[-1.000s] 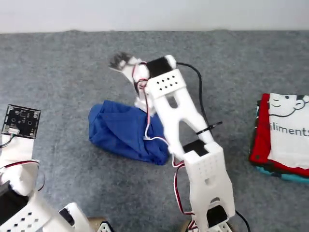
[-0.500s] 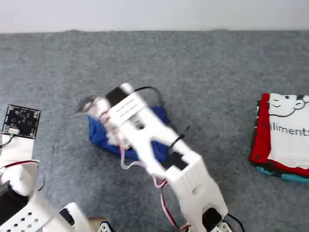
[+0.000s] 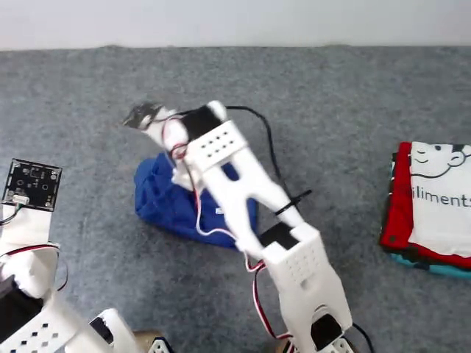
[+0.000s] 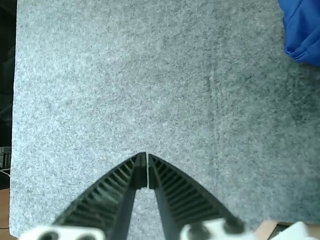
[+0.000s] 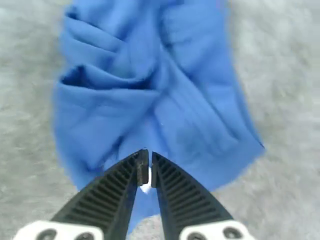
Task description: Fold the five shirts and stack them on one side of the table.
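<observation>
Shirt (image 3: pixel 158 200) lies crumpled on the bench (image 3: pixel 353 110), well apart from the folded stack (image 3: pixel 430 213), with the right hand (image 3: pixel 140 116) near it and the left hand (image 4: pixel 147 159) over bare bench, both closed and empty, so descending now would likely just shove cloth.

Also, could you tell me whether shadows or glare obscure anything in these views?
High view: even light, no glare, just a faint soft shadow along the blue shirt on the grey mat. Left wrist view: the mat turns dimmer toward the shirt, with no hard edge. Right wrist view: shading sits only in the shirt's creases; nothing is hidden.
</observation>
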Available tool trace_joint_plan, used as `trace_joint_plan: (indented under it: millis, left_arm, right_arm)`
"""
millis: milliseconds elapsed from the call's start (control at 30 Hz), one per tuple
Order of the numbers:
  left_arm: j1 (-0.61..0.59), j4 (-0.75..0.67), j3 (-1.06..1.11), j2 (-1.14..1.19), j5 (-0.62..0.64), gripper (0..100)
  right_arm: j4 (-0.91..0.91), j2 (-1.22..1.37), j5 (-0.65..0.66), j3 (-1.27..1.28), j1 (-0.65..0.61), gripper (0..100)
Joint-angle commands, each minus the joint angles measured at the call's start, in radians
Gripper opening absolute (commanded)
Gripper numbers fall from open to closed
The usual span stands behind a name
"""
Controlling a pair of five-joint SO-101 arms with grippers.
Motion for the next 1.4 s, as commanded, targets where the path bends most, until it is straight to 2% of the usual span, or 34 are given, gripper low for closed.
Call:
trace_joint_plan:
  millis: [0, 167, 267, 400, 500, 700, 833, 900, 1033, 1367]
  left_arm:
    - [0.000, -0.028, -0.004, -0.005, -0.003, 2]
    - [-0.002, -0.025, -0.008, -0.011, -0.003, 2]
    - [-0.052, -0.028, -0.008, -0.011, -0.003, 2]
    - [-0.127, -0.028, -0.010, -0.011, -0.006, 2]
    - [-0.152, -0.028, -0.010, -0.011, -0.008, 2]
    - [-0.153, -0.028, -0.008, -0.011, -0.008, 2]
    - [-0.152, -0.028, -0.004, -0.011, -0.006, 2]
    - [-0.152, -0.028, -0.004, -0.008, -0.005, 2]
    - [-0.152, -0.028, -0.004, -0.009, -0.005, 2]
    - [-0.152, -0.023, -0.004, -0.011, -0.005, 2]
  right_arm:
    - [0.036, 0.044, 0.026, -0.023, 0.007, 1.6]
    - [0.035, 0.157, 0.025, -0.098, -0.160, 1.4]
    - [0.030, 0.211, 0.025, -0.175, -0.269, 1.4]
    - [0.035, 0.236, 0.014, -0.311, -0.311, 1.4]
    - [0.038, 0.234, 0.000, -0.373, -0.255, 1.4]
    - [0.039, 0.159, -0.003, -0.391, -0.028, 2.3]
    - [0.041, 0.107, -0.012, -0.292, 0.084, 13.2]
    - [0.039, 0.085, -0.084, -0.226, 0.117, 18.8]
    - [0.038, 0.077, -0.184, -0.135, 0.134, 20.9]
    - [-0.013, 0.154, -0.190, -0.112, 0.102, 20.9]
